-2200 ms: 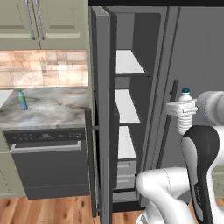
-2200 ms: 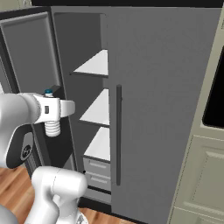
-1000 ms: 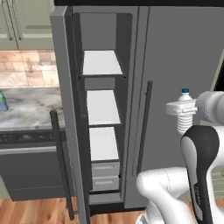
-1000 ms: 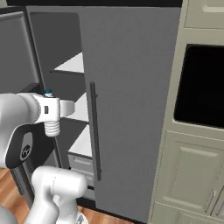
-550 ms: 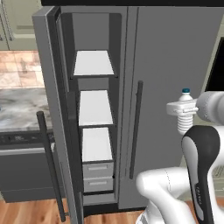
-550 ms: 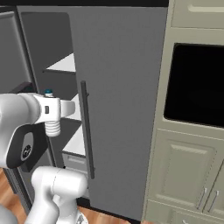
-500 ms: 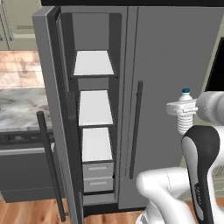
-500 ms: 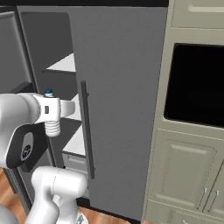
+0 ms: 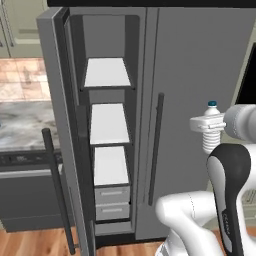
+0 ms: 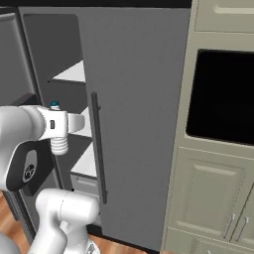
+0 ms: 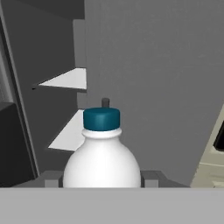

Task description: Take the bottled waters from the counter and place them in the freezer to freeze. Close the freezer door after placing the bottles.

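**Desk:** So what has changed in front of the refrigerator?

**Photographer:** Over the last two seconds the base has rolled sideways along the kitchen, so the open freezer [image 9: 107,150] now sits left of centre from the left camera and a wall oven [image 10: 223,99] has come into the right one. The gripper [image 9: 210,125] has kept its pose, jaws closed on a white bottle [image 11: 102,164] with a dark teal cap, held upright in front of the plain right-hand door [image 9: 200,75].

**Desk:** And for the job?

**Photographer:** The freezer door [image 9: 52,125] stands wide open, its white shelves [image 9: 106,72] bare. The bottle is beside the opening, not yet inside; I'd judge a reach leftward comes next, then shutting the door
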